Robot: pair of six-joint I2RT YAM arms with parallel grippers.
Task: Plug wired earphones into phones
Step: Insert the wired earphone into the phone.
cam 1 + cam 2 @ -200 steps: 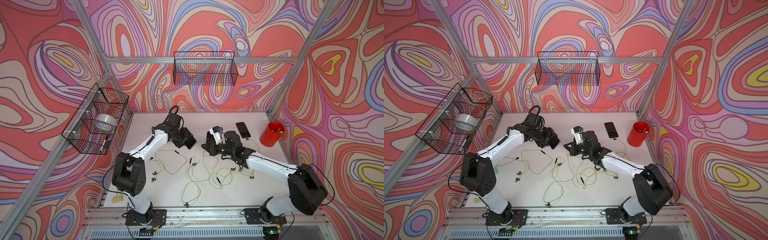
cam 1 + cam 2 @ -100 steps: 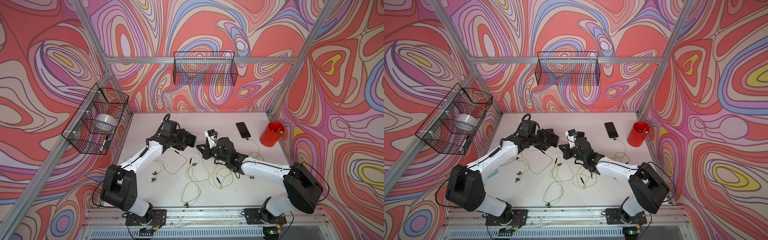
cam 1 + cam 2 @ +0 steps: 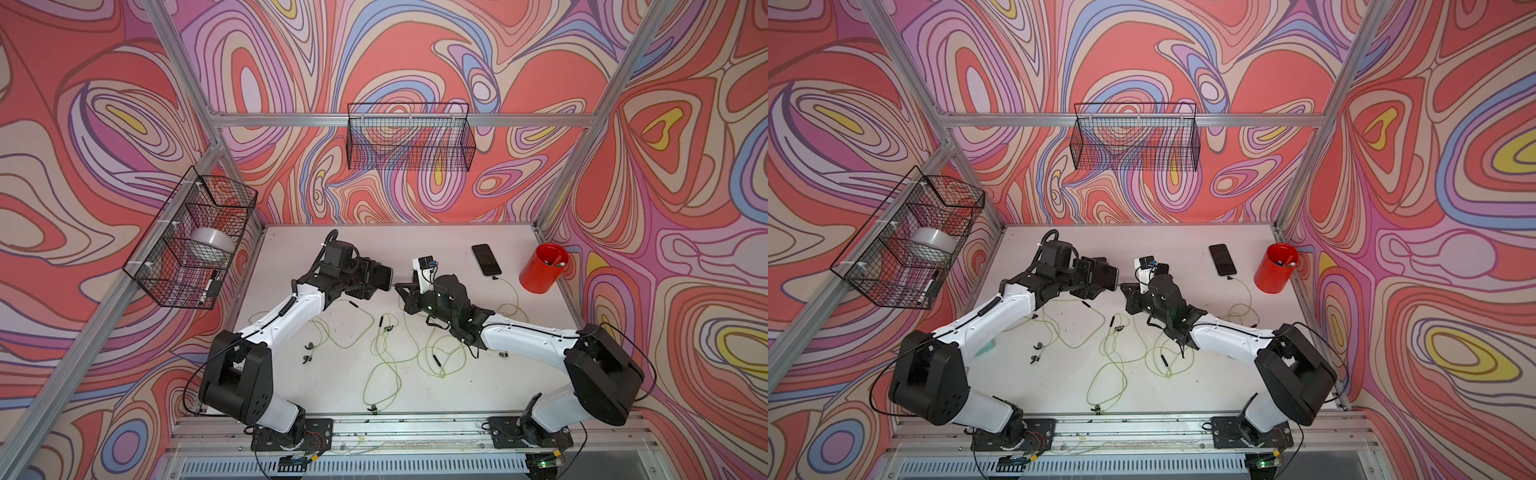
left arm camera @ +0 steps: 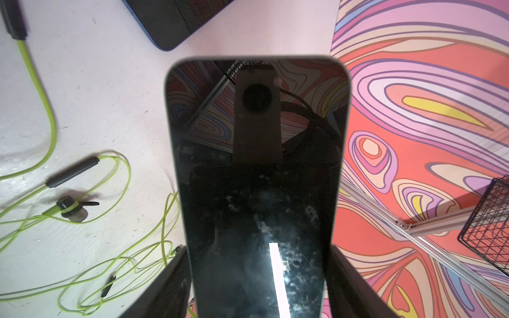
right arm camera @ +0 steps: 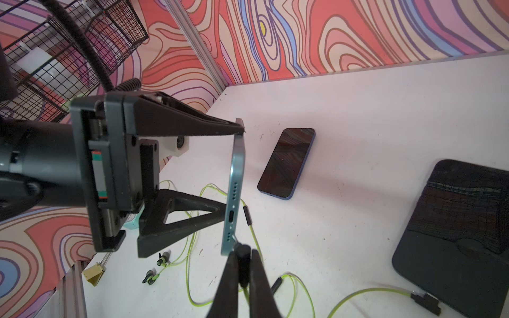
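A wire basket [image 3: 195, 245] is jutting in from the left wall, beside the table's [image 3: 415, 245] left edge. Your left gripper [image 3: 376, 279] is clamping a phone [image 4: 256, 192] by its long sides, holding it off the table with its port end facing right. Your right gripper [image 3: 400, 286] is pinching a dark plug [image 5: 243, 261]. Its tip is sitting at that edge beside the port, and contact is hard to judge. Little room is showing between the grippers, while the far strip is lying open. The wired earphones [image 3: 386, 353] are sprawling near-centre. A second phone [image 3: 486, 265] is lying far right, cabled, beside a red cup [image 3: 542, 270]. The arms are hiding two more phones [image 5: 286, 162] in both top views.
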